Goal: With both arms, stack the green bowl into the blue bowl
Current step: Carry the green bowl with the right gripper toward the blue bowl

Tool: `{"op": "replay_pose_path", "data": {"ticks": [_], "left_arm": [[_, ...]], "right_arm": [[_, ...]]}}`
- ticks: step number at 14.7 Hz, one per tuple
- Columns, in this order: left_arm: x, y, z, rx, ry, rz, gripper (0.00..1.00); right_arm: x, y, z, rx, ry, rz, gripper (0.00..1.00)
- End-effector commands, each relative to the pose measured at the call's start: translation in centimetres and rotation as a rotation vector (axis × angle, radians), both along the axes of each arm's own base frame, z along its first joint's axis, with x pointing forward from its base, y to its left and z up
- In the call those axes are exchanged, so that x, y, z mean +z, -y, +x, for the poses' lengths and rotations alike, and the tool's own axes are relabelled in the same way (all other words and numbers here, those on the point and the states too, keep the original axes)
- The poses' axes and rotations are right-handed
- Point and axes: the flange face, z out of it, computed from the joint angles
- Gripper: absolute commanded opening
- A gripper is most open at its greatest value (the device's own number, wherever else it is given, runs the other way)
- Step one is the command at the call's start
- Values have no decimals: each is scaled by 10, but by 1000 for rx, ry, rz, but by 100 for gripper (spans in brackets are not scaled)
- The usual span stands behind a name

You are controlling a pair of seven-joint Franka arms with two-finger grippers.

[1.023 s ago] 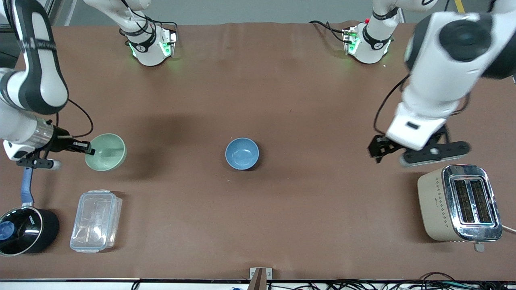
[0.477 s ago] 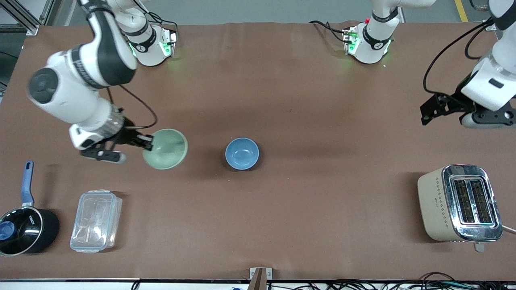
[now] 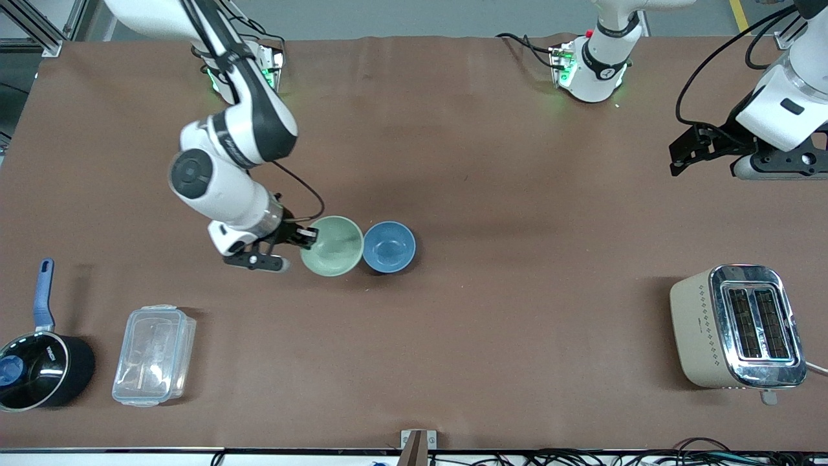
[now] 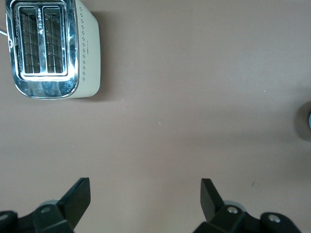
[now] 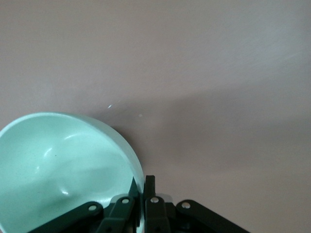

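Observation:
My right gripper is shut on the rim of the pale green bowl and holds it above the table, right beside the blue bowl, on the side toward the right arm's end. The blue bowl sits on the brown table near its middle. In the right wrist view the green bowl fills the lower corner, with its rim pinched between my fingers. My left gripper is open and empty, up over the left arm's end of the table; the left wrist view shows its fingertips wide apart over bare table.
A beige toaster stands near the front camera at the left arm's end, also in the left wrist view. A clear plastic container and a black saucepan with a blue handle stand at the right arm's end.
My right gripper has carried the green bowl from the right arm's end toward the middle, up beside the blue bowl. My left gripper has drawn back from over the toaster toward the bases.

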Motion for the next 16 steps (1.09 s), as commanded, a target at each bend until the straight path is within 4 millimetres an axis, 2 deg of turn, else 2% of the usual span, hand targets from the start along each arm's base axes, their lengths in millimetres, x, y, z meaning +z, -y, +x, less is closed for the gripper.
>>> {"op": "replay_pose_path", "data": {"ticks": [1,4,6,9,13,16], "left_arm": [[8,-2,-13,-3,8,-14,100],[9,1,-12,-7,15,-16,100],[8,3,-10,-7,13,-34,100],[6,-2,-10,-13,5,-32,100],[8,-7,-10,-7,6,-29,100],[8,-8,-10,-7,7,-24,100]], "right_arm": [[-18,-25,5,-31,-16,21,0],[-46,-62,-10,-67,-27,41,0],[-54,-80,-23,-59,-46,33,2],[-72,-86,-27,-53,-46,25,2],[-79,-86,-32,-51,-51,17,2],[-89,-85,-28,-60,-27,19,3]]}}
